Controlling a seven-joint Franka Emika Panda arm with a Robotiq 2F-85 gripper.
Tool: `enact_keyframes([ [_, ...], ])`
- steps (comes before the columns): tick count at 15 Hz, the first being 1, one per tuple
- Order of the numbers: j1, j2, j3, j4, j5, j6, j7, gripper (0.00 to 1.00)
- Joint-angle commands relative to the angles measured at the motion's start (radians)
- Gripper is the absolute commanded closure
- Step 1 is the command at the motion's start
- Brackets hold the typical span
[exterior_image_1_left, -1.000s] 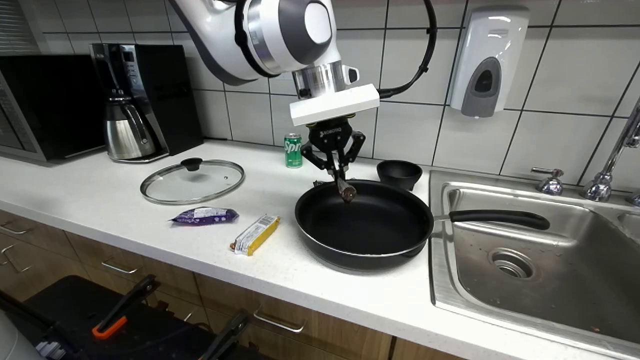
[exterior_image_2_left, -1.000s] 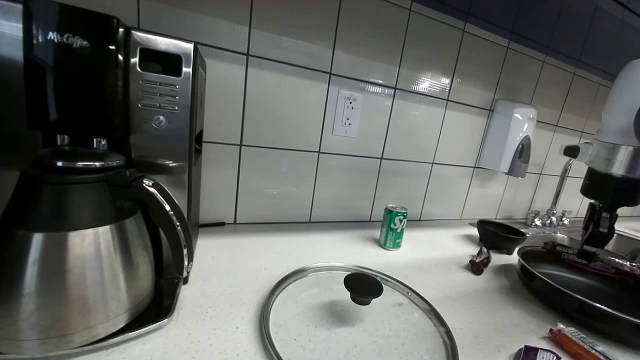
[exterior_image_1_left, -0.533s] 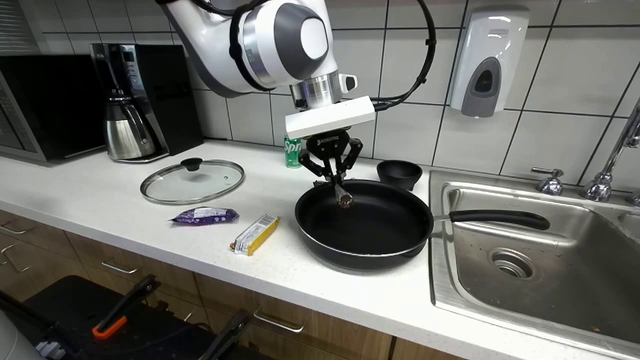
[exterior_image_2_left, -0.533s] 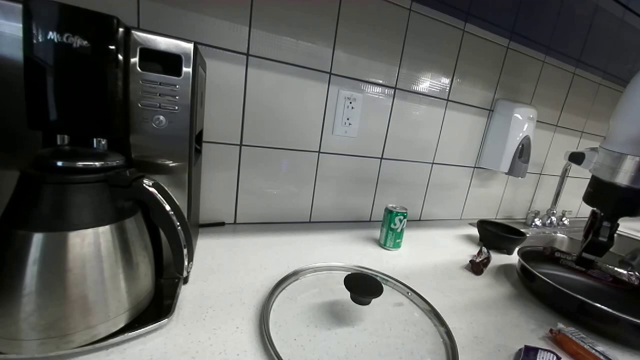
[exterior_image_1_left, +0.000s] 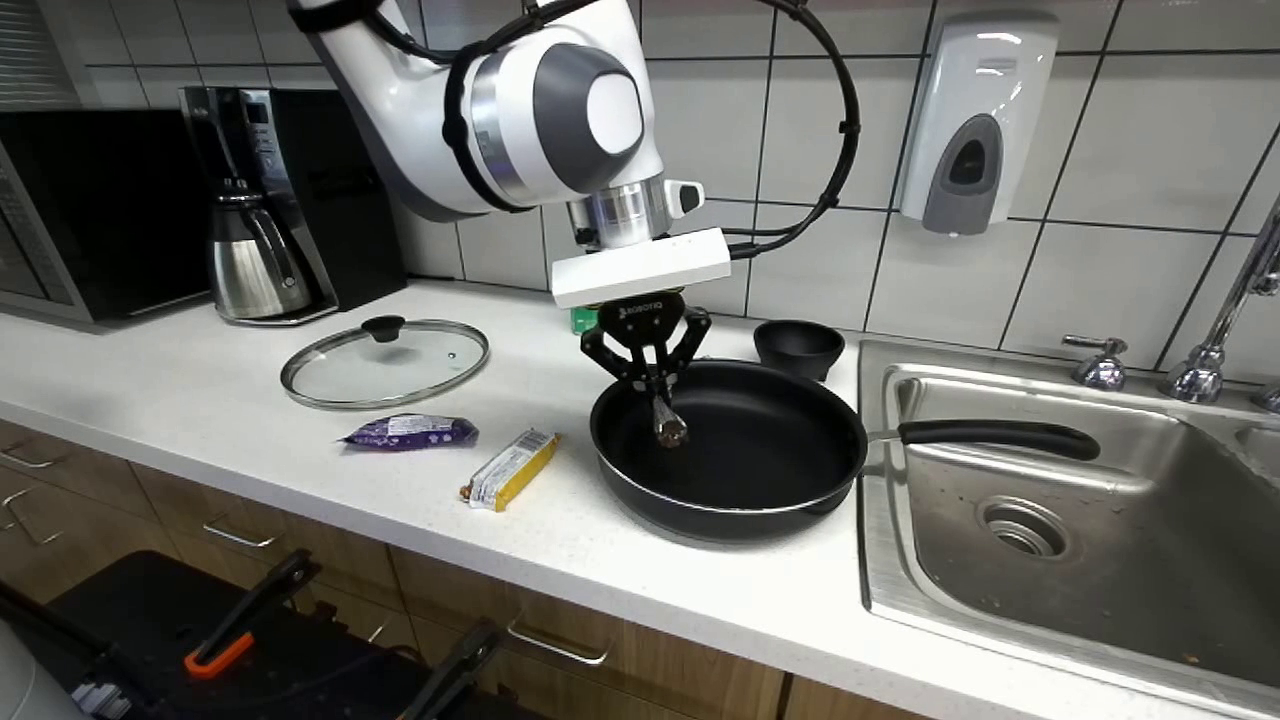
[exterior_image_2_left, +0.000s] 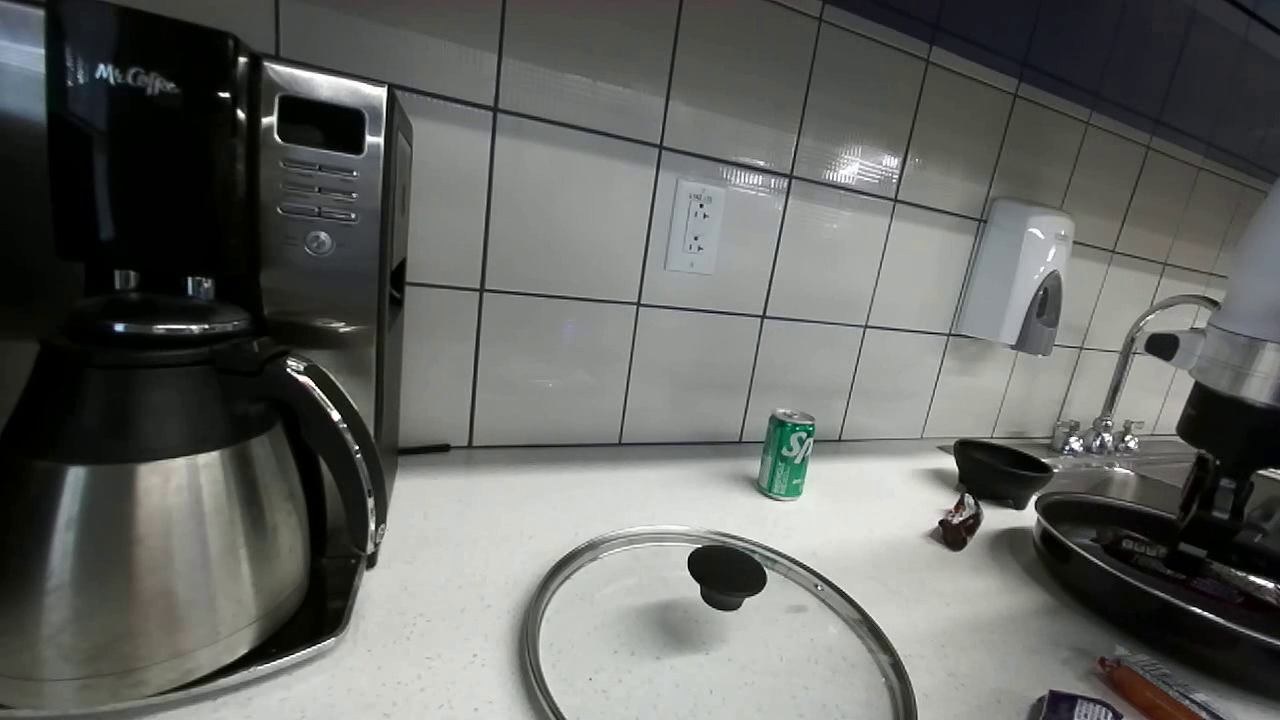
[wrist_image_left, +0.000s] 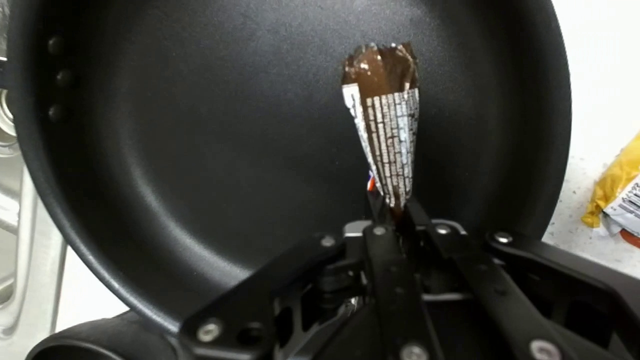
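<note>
My gripper (wrist_image_left: 391, 209) is shut on the middle part of a brown-wrapped bar (wrist_image_left: 390, 127) with white printing. A finger lies on each side of the crumpled wrapper, and the bar sticks out on both sides of the grip. Below them is a round black frying pan (wrist_image_left: 240, 130), its flat inside filling most of the wrist view. In an exterior view the bar (exterior_image_1_left: 669, 428) hangs within the left part of the pan (exterior_image_1_left: 770, 440), low over its floor. Whether it touches the pan I cannot tell. Dark shapes partly hide the bar (exterior_image_2_left: 1135, 545) from the farther camera.
A black bowl (exterior_image_1_left: 798, 345) stands behind the pan, with a small brown wrapped piece (exterior_image_2_left: 961, 522) nearby. Left of the pan lie a yellow packet (exterior_image_1_left: 515, 468), a purple packet (exterior_image_1_left: 410, 431) and a glass lid (exterior_image_1_left: 385, 365). A green can (exterior_image_2_left: 787, 455) stands behind; the sink (exterior_image_1_left: 1060, 520) is right.
In an exterior view, my gripper has come down and a little to the left, carrying the bar deeper into the pan. The pan and the packets have stayed where they were.
</note>
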Motion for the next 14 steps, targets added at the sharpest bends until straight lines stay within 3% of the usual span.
enact_keyframes([
  [1, -0.012, -0.017, 0.005, -0.011, -0.028, 0.009, 0.045, 0.57],
  [9, 0.002, -0.085, 0.016, 0.017, -0.103, -0.038, 0.131, 0.01],
  [14, 0.012, -0.037, 0.038, 0.083, -0.023, -0.022, 0.144, 0.0],
])
